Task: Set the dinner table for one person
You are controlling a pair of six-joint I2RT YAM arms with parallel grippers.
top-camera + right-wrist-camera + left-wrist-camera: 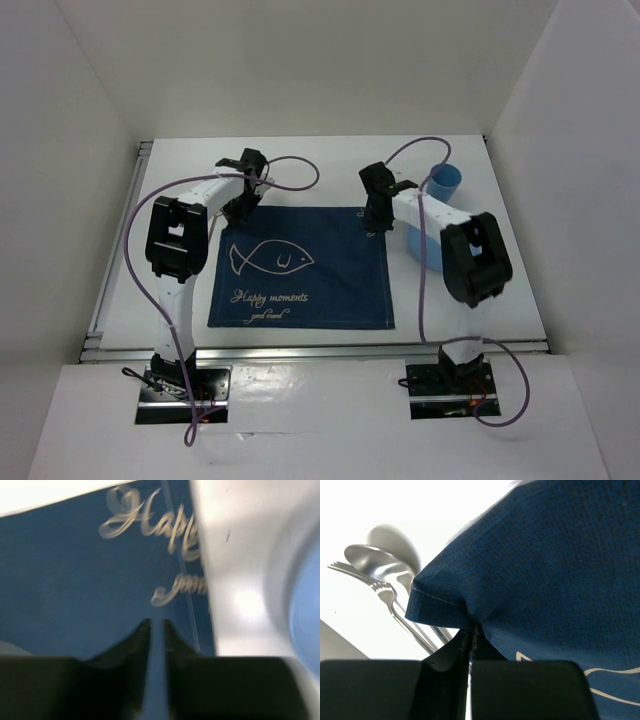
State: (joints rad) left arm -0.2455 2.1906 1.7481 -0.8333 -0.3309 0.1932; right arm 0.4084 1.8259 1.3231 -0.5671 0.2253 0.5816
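Top view: the dinner table (520, 260), white with silver rails, spans the whole enclosure. A navy placemat (300, 270) lies at centre, and a blue cup (445, 180) sits at 2 o'clock, contents unreadable.

Left wrist: the left gripper (471, 630) pinches the placemat's bunched corner. A spoon (375, 555) and fork (380, 587) show at 9 o'clock, hidden from above.

Right wrist: the right gripper (157, 625) is blurred over the cloth, and I can't tell whether it grips.
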